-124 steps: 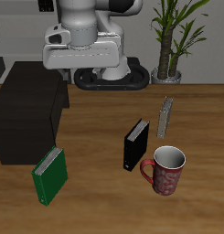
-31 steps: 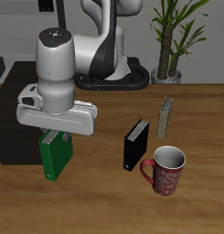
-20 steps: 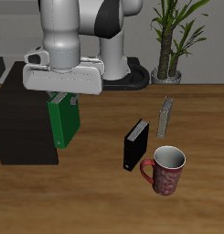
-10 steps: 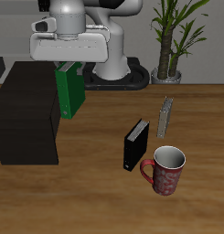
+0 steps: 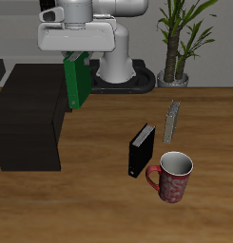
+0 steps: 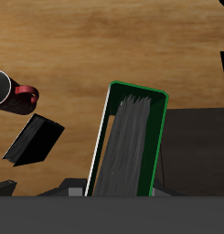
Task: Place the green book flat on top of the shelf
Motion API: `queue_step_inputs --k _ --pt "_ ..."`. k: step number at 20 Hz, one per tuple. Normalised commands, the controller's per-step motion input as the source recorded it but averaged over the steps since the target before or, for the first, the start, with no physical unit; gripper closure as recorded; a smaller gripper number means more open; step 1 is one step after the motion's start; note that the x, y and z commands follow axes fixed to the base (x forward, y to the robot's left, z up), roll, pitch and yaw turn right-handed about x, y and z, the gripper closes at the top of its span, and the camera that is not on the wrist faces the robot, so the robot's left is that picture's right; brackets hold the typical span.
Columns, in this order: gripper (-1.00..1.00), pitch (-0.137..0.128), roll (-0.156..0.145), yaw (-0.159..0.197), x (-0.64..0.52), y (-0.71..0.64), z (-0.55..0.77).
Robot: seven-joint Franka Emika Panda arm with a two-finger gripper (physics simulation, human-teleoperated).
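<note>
The claw (image 5: 76, 59) is clenched on the green book (image 5: 78, 82), gripping it by its upper end. The book hangs upright in the air, clear of the surface (image 5: 108, 204), with its lower end just beside the upper edge of the shelf (image 5: 28, 119), on the side facing the black book (image 5: 142, 150). The book is not resting on the shelf top; it is held next to the cabinet rather than over its middle.

In the wrist view the green book (image 6: 130, 142) extends away from the camera, showing its green cover rim and grey page edges. The dark top of the shelf (image 6: 196, 151) lies alongside it, and the wooden surface (image 6: 95, 46) is visible beyond.

Other items on the surface:
- The black book stands upright, well apart from the shelf, nearer the table's front edge than the robot base.
- A red patterned mug (image 5: 172, 177) stands just beside the black book, toward the front edge.
- A small grey book stands farther back than the mug.
- A potted plant (image 5: 178, 40) stands at the back, beside the robot base (image 5: 116, 68).

The black book (image 6: 33, 140) and part of the mug (image 6: 22, 93) also appear in the wrist view
</note>
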Motion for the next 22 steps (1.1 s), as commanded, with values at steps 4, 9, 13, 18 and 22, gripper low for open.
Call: queue_step_inputs --k 4,9,13,18,22 --pt "1.00 0.008 0.000 0.004 -0.36 -0.01 0.03" --pt "1.00 -0.016 0.004 0.051 -0.33 0.01 0.06" --pt "1.00 -0.055 -0.037 0.147 -0.50 0.18 0.20" --pt "1.00 -0.078 -0.158 0.124 -0.33 -0.04 0.37" --pt "1.00 -0.041 -0.126 0.040 -0.15 -0.17 0.38"
